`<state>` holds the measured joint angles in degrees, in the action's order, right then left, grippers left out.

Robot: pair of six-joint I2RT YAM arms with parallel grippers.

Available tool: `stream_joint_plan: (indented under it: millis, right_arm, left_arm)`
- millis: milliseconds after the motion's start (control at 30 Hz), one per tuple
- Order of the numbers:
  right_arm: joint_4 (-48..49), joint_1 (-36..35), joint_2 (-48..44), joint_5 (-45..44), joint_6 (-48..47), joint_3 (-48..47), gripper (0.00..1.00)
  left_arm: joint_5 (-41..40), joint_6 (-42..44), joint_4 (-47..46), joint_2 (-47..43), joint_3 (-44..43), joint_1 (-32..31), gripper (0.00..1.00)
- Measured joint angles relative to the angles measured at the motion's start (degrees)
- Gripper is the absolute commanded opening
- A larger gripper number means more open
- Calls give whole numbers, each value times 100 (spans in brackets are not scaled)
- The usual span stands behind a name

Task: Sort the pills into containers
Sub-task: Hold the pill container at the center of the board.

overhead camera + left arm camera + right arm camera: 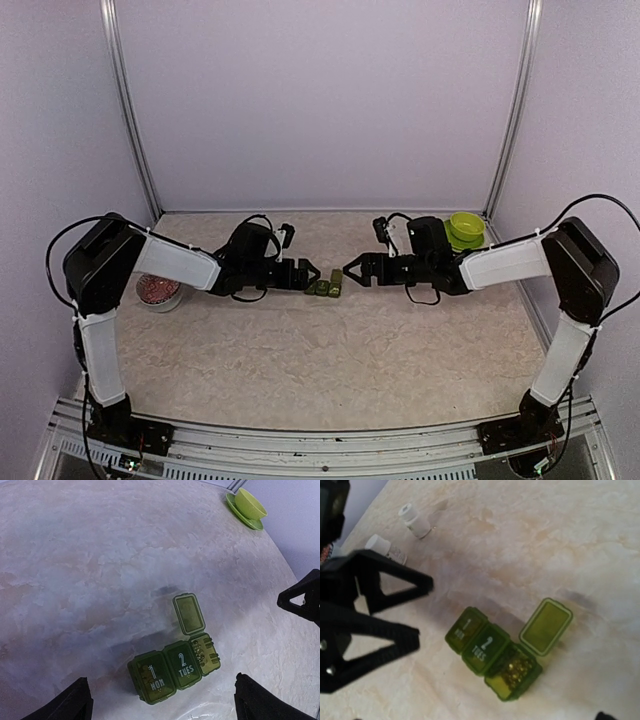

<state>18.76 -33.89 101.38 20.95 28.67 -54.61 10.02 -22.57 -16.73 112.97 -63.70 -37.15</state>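
Right wrist: shows pills (516, 669) in one open compartment of the containers (485, 647) (MON, TUES lids shut); looks partly done; left gripper (311, 272), right gripper (351, 269) spread, empty.

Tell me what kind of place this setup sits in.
Probably a lab test booth, not a home or pharmacy: plain panel walls on aluminium posts box in a table, and two robot arms are bolted to a rail at its near edge.

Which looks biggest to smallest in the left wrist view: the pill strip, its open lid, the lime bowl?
Largest: pill strip. Then open lid and lime bowl, looking alike; the bowl sits farther away, so unranked.
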Motion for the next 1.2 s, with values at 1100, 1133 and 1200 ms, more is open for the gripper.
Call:
stream_joint_plan:
  millis: [1100, 1133, 1200]
  right_arm:
    - [901, 157, 1768, 525, 428, -852, 92]
    - [909, 160, 1799, 546, 446, -870, 92]
    - [944, 170, 1860, 610, 485, -922, 92]
  left_arm:
    - [-146, -702, -896, 859, -39, -212, 61]
    - [-166, -706, -905, 870, -39, -212, 60]
    - [-192, -719, -922, 892, -48, -212, 58]
